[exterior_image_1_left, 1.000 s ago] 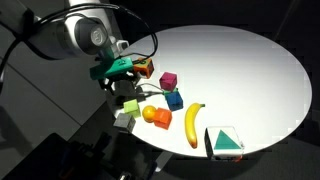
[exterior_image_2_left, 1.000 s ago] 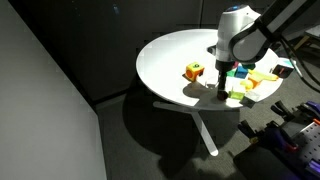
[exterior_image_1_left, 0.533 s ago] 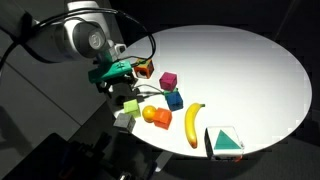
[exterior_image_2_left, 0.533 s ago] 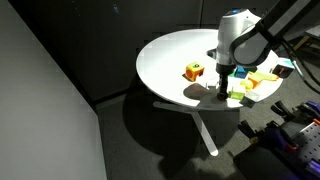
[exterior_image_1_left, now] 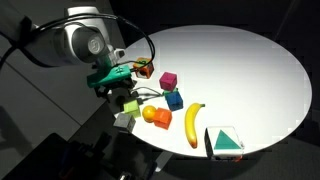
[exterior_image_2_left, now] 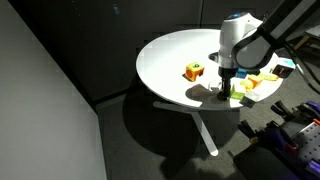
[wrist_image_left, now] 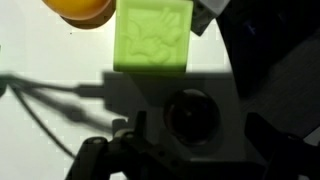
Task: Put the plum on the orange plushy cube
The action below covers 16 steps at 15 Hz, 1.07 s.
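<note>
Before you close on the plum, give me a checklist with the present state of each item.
1. Plum centred under the claw: ok, it lies between the jaws in the wrist view.
2. Claw open: ok, jaws stand wide apart.
3. Claw low enough to grip: cannot tell.
4. Green cube clear of the plum: ok, it sits beyond it, apart.
5. Top of the plushy cube free: ok, nothing lies on it.

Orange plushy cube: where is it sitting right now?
In an exterior view the orange plushy cube sits on the white table, to the picture's left of the tool and apart from it.
</note>
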Each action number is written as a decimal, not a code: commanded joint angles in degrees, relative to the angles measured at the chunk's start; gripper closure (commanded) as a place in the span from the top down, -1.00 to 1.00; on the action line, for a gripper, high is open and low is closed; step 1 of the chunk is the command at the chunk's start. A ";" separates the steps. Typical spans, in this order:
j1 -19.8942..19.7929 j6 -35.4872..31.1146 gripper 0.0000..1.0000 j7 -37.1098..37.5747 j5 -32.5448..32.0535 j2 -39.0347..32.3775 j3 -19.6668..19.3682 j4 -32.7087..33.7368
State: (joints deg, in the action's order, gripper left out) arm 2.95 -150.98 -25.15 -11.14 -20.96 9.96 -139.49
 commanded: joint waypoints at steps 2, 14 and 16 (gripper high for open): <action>-0.13 -0.78 1.00 -0.58 -0.90 -0.50 -0.34 -0.50; 0.43 0.82 -0.32 1.26 -1.39 0.11 -1.06 -0.39; 0.13 1.80 -0.32 1.36 -0.73 1.35 -0.88 -0.68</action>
State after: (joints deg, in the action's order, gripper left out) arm 2.96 -150.99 -24.88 -11.57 -22.31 9.44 -139.58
